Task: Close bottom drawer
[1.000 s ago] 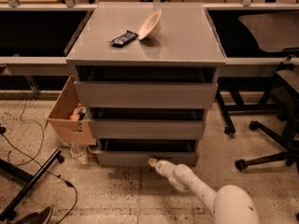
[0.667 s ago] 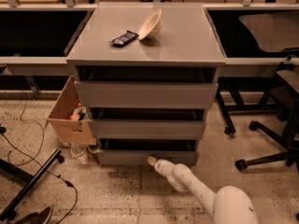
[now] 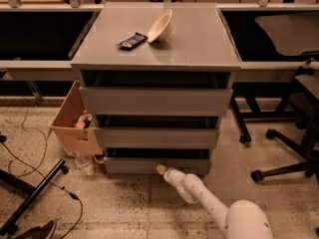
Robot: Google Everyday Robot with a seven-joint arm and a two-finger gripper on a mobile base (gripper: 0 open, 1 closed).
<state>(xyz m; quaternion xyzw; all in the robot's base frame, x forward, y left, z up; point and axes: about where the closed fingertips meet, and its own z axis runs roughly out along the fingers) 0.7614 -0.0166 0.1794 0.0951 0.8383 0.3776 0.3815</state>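
At floor level, hand (image 3: 161, 169) meets bottom drawer (image 3: 130, 166) front, mid-width; drawer slightly out; grip state unclear.

bottom drawer (image 3: 130, 166): grey | gripper (image 3: 161, 169) at its front: tan | bowl (image 3: 160, 27): cream | floor (image 3: 124, 208): speckled beige

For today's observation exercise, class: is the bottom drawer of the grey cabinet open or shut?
Open a little: a dark gap shows above the front of the bottom drawer. The claw is at the middle of that front.
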